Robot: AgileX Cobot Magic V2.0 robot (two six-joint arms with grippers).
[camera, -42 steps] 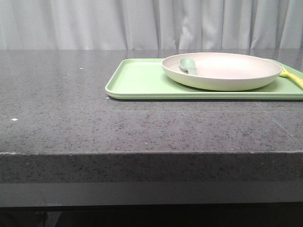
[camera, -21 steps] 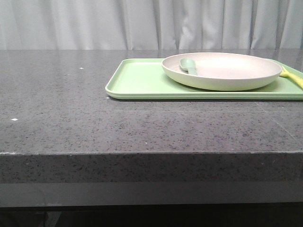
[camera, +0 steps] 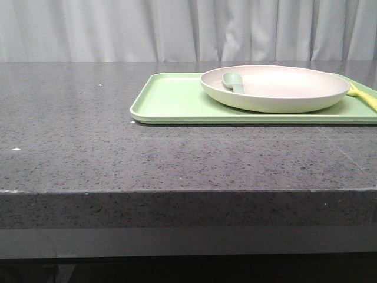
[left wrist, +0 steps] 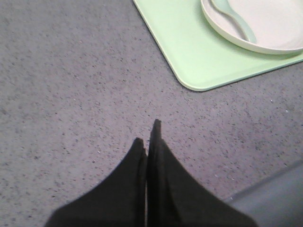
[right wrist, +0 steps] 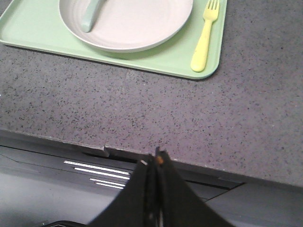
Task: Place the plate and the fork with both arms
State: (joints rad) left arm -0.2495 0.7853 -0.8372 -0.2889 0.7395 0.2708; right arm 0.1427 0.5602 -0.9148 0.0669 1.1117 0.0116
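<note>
While both pincers, left (left wrist: pixel 147 137) and right (right wrist: pixel 152 163), are pressed together and empty, plate (camera: pixel 275 88) and fork (right wrist: pixel 204 35) lie on the tray (camera: pixel 171 100); plate appears rigid, best gripped at its rim, fork light, at its handle.

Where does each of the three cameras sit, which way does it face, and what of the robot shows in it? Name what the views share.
Front view: low at the table's edge, looking forward across the table at the tray and curtain; no robot part shows.
Left wrist view: above the table, looking down past the shut left gripper toward the tray's corner.
Right wrist view: above the table's near edge, looking down past the shut right gripper at the fork.
Shared: all three show the tray, plate and spoon.
</note>
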